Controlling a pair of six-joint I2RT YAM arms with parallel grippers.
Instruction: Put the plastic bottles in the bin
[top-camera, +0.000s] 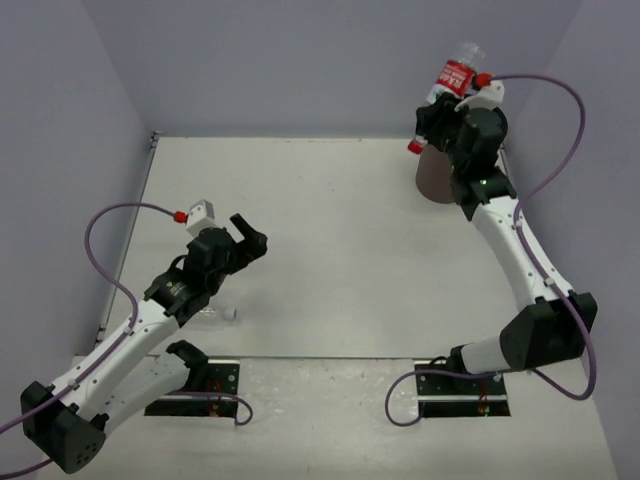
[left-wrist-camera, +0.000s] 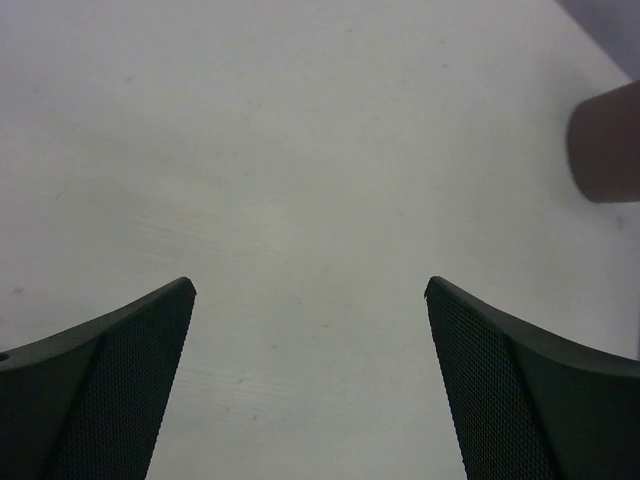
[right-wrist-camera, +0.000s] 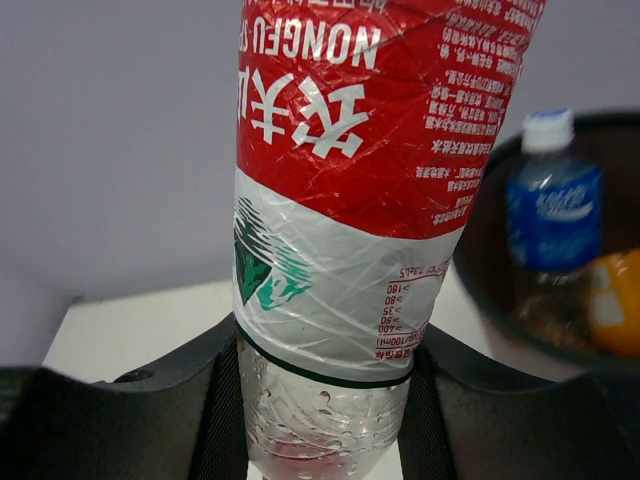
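Observation:
My right gripper is shut on the clear red-label bottle and holds it high at the far right, beside the dark-brown bin. In the right wrist view the fingers clamp the bottle below its label. The bin sits to the right, with a blue-label bottle and an orange-filled bottle inside. My left gripper is open and empty above the table's left middle. A plain clear bottle with a white cap lies under the left arm.
Grey walls enclose the white table on three sides. The bin stands close to the right wall and also shows at the right edge of the left wrist view. Purple cables loop beside both arms.

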